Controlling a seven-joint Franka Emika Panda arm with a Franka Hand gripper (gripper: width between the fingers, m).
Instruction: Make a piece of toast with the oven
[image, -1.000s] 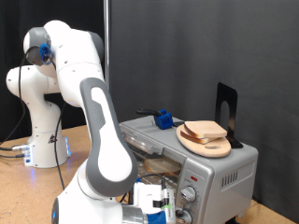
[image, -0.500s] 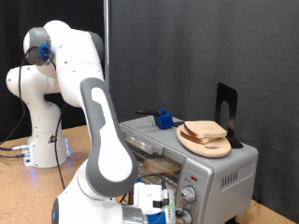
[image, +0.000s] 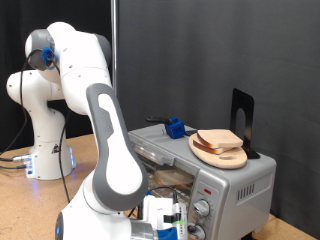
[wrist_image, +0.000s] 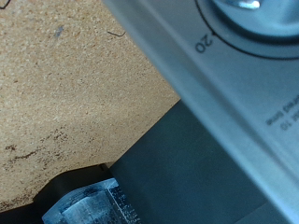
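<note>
nothing has shifted over the last second: the gripper (image: 165, 215) still sits low at the oven (image: 215, 175) front by its knobs, so this step is holding. jaw state cannot be told. the toast (image: 220, 140) lies on the plate (image: 203, 152) atop the oven.

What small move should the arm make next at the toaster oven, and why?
Probably a short advance of the end effector toward the oven's knob panel. It sits low by the front corner, and the wrist view shows a dial marked 20 very close. The two pieces of toast rest on the wooden plate atop the oven.
</note>
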